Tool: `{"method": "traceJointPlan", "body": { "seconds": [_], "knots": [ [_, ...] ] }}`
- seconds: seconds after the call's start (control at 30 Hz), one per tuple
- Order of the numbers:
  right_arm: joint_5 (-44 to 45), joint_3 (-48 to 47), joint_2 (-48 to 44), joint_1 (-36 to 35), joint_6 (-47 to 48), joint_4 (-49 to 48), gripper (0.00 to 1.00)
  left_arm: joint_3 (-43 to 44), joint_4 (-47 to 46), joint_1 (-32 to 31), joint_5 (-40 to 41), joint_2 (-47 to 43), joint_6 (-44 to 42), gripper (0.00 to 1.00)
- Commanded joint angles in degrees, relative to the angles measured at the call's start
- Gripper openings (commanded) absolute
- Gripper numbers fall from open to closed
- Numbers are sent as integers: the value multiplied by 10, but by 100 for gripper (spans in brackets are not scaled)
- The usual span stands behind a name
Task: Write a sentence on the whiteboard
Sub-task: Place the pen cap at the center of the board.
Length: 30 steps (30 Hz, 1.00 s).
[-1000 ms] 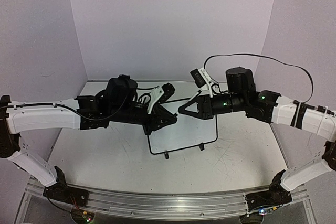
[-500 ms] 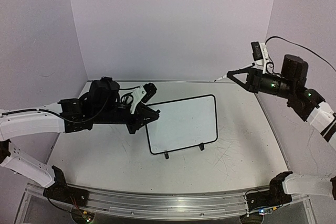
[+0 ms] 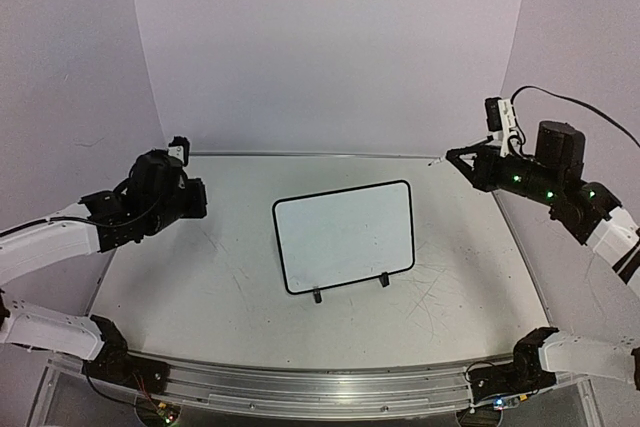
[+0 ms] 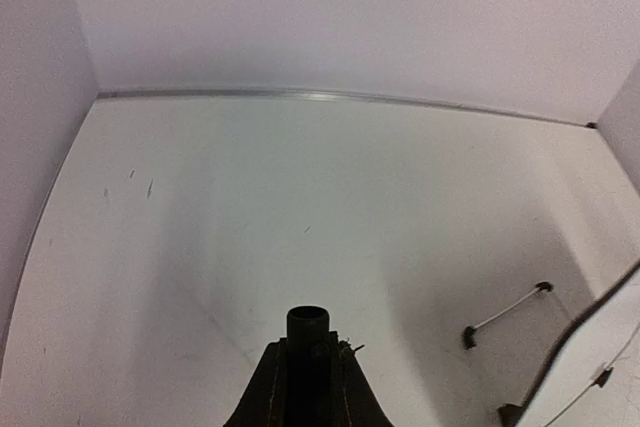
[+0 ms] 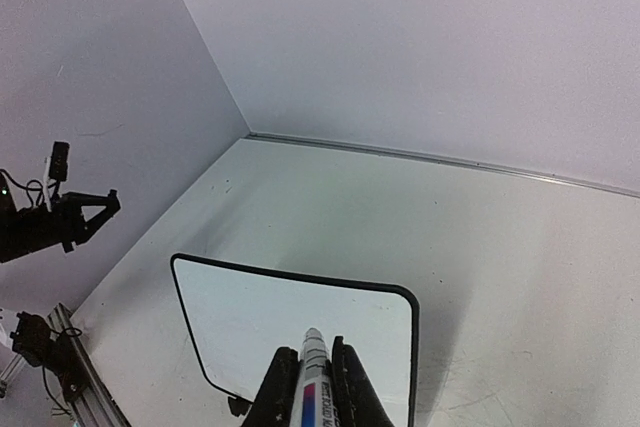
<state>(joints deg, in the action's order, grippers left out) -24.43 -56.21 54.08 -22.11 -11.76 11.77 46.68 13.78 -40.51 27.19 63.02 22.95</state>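
Whiteboard stands about the middle of the table, propped on its two small black feet, which sit on the side toward the near edge. Its face leans back, and in the overhead view it shows plain white inside the thin black frame.

My right gripper is clenched on the marker. The white barrel with its coloured label runs out between my fingers, and the tip points down toward the board's top edge from off by the far right corner. My left gripper is clamped on a short black cap with its open end facing away from me, and it hangs over the left edge of the table. Both hands are well apart from the board, one to either side.
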Motion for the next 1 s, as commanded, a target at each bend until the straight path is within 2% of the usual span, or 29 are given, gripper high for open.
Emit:
{"method": "traceJointPlan", "body": {
  "seconds": [0.0,0.3,0.5,0.63,0.97],
  "knots": [
    [19,-3,-5,-1,16,-19,0,-35,47,23,2,85,96,0],
    [16,10,-8,-1,18,-23,0,4,9,27,-22,259,85,0],
    [4,26,-12,-1,6,-38,0,10,-24,27,-29,311,78,7],
    [0,28,-8,-1,2,-43,0,15,-37,27,-38,341,75,7],
    [-2,30,-6,-2,-3,-47,0,10,-36,27,-38,360,70,16]
  ]
}}
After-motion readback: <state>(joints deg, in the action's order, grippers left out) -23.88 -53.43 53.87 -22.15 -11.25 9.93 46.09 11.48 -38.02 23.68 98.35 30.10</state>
